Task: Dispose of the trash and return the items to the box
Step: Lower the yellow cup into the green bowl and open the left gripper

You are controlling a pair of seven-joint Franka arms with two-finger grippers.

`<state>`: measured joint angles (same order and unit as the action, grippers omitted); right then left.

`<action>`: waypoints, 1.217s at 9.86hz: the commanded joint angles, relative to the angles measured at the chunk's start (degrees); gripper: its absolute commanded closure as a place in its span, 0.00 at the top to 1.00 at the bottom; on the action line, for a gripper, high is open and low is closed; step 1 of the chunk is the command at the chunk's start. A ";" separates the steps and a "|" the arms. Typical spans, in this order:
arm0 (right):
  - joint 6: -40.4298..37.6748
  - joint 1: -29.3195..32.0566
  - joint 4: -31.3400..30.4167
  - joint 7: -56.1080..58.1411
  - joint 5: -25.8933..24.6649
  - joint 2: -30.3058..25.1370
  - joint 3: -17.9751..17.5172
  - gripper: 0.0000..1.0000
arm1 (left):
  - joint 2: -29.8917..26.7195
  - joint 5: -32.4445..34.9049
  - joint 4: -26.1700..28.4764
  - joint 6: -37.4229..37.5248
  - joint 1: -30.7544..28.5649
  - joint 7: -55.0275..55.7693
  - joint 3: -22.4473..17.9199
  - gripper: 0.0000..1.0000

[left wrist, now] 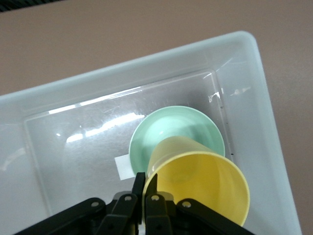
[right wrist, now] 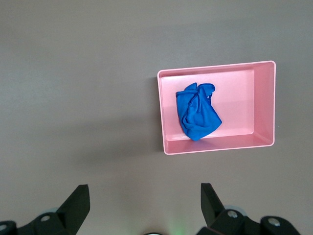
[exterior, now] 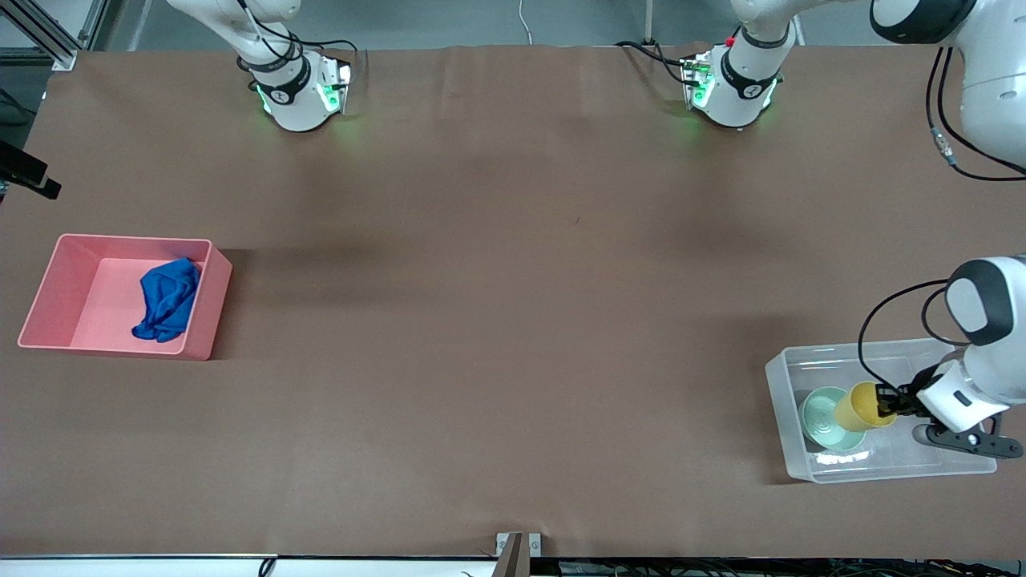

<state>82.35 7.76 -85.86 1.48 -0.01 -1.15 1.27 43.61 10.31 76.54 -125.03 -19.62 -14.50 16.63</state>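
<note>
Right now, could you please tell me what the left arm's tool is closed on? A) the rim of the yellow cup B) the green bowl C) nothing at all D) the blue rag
A: the left tool pinches the rim of the yellow cup, tilted over the green bowl in the clear tub.

You can't see the whole mint-green bowl [exterior: 826, 417]: the yellow cup [exterior: 862, 406] covers part of it, and your left wrist view crops the cup's rim.

High front camera overlooks the table [exterior: 513, 320]; wrist cameras look down closer.
</note>
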 commanded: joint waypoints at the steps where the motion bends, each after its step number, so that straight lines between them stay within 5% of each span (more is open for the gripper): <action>1: -0.44 0.07 -0.27 0.37 0.45 -0.70 -0.04 1.00 | 4.19 1.38 -1.30 -0.91 0.29 0.09 -0.46 0.00; 3: -0.44 0.15 -0.36 0.37 0.45 -0.79 -0.04 1.00 | 5.00 1.46 -0.87 -3.10 0.29 0.35 -1.07 0.02; 4: -0.44 0.07 -0.27 0.37 0.54 -0.70 -0.04 1.00 | 5.00 1.46 -0.78 -3.28 0.29 0.79 -1.08 0.13; 6: -0.52 0.15 -0.36 0.37 0.45 -0.70 -0.04 1.00 | 2.55 1.64 -0.60 -3.11 0.03 2.72 -0.64 0.83; 7: -0.52 0.07 -0.36 0.37 0.45 -0.70 -0.04 1.00 | -0.07 1.55 -0.16 -2.68 0.55 2.64 -0.38 1.00; 12: -0.52 0.15 -0.36 0.37 0.54 -0.70 -0.04 1.00 | -13.96 1.11 9.57 -2.06 0.55 7.62 4.53 1.00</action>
<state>82.17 7.75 -85.89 1.48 -0.01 -1.15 1.29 34.33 10.32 78.85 -126.83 -18.77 -10.17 20.10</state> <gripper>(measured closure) 0.000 0.000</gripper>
